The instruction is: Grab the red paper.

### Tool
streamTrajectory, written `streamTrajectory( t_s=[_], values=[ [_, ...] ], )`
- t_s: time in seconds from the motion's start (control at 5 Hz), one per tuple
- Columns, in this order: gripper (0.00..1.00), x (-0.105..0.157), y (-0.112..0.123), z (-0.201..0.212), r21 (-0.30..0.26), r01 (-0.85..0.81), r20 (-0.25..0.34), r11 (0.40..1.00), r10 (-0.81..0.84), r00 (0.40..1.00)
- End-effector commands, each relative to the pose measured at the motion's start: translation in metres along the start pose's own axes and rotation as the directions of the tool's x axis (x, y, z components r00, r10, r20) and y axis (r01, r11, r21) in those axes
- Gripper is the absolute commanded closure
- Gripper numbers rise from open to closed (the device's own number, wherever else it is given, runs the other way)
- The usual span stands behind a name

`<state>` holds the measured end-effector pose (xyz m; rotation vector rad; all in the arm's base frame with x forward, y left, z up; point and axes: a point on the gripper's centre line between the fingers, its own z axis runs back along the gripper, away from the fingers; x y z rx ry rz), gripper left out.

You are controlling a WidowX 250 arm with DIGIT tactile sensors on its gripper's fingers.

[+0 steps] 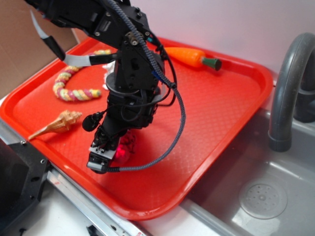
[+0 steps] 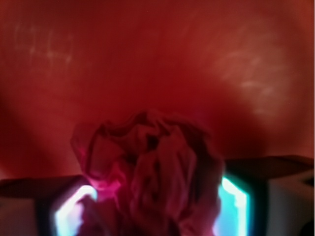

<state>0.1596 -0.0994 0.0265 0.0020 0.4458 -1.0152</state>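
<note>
Red tray (image 1: pixel 206 113) is filling the counter beside a sink (image 1: pixel 261 196). Near its front edge, the red paper (image 2: pixel 152 172) is sitting between the gripper's (image 1: pixel 109 156) fingers (image 2: pixel 234 206), which are pressing its sides, seemingly pinching it for lifting.

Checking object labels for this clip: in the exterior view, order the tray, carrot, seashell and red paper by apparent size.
1. tray
2. carrot and seashell, too alike to rank
3. red paper, though the gripper hides part of it
</note>
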Motion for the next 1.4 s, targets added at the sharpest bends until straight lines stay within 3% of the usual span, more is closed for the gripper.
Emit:
streamTrajectory(
  t_s=[0.0,0.2,0.4,0.6,1.0,1.2],
  values=[
    [1.00,-0.016,-0.008,0.005,0.007,-0.067,0.094,0.998,0.066,0.993],
    [1.00,-0.039,-0.011,0.048,0.072,-0.357,0.188,0.932,0.338,0.922],
    [1.00,-0.064,-0.002,0.093,0.081,-0.607,0.278,0.791,0.567,0.775],
    [1.00,-0.080,0.001,0.123,0.041,-0.743,0.286,0.668,0.704,0.650],
    [1.00,-0.099,-0.011,0.159,-0.008,-0.844,0.392,0.536,0.778,0.491],
    [1.00,-0.093,-0.008,0.154,-0.051,-0.841,0.406,0.539,0.780,0.475]
  ],
)
